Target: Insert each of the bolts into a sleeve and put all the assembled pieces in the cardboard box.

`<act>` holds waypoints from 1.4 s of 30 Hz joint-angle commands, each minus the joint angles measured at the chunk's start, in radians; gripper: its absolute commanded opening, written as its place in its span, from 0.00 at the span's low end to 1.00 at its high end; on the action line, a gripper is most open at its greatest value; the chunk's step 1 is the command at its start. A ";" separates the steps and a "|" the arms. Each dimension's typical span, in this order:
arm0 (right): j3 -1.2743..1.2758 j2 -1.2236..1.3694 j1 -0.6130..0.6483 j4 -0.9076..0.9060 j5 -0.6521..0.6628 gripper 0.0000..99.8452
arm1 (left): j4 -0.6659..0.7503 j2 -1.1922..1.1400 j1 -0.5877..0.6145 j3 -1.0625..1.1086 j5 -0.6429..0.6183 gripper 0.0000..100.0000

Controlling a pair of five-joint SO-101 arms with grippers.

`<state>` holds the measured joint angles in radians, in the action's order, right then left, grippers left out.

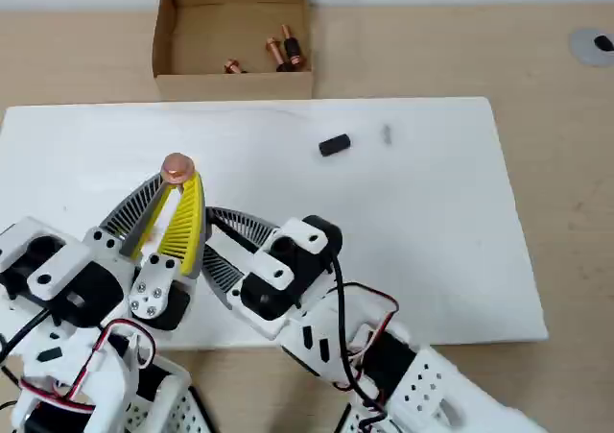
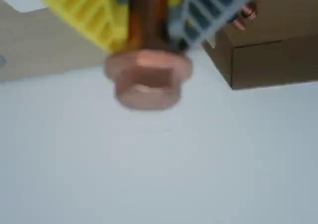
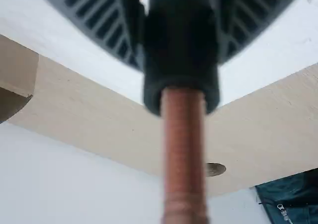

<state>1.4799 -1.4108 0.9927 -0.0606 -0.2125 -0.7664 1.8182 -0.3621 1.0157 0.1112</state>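
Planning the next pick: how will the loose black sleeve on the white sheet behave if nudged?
The black sleeve looks like a short cylinder lying on its side, so it would probably roll. Being small, it is likely light and easily knocked away.

The high view looks down over the tabletop [image 1: 566, 145] from the arms' side, the cardboard box [image 1: 233, 85] at its far edge. Each wrist view sits close behind its arm's jaws, facing along them; the left shares that box and the white board [image 1: 432, 241] with the high view.
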 commanded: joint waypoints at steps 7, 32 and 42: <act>-0.077 -0.019 -0.015 0.023 -0.005 0.01 | -0.041 0.001 -0.014 -0.014 -0.011 0.07; -0.079 -0.018 -0.018 0.021 0.006 0.01 | -0.190 -0.005 -0.006 -0.138 -0.055 0.14; -0.165 0.051 -0.240 0.021 0.037 0.01 | -0.239 -0.248 0.213 -0.437 -0.061 0.14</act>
<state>1.4569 -1.3940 0.8439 -0.0606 -0.1864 -0.9643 1.7031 -0.2777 0.7073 0.0575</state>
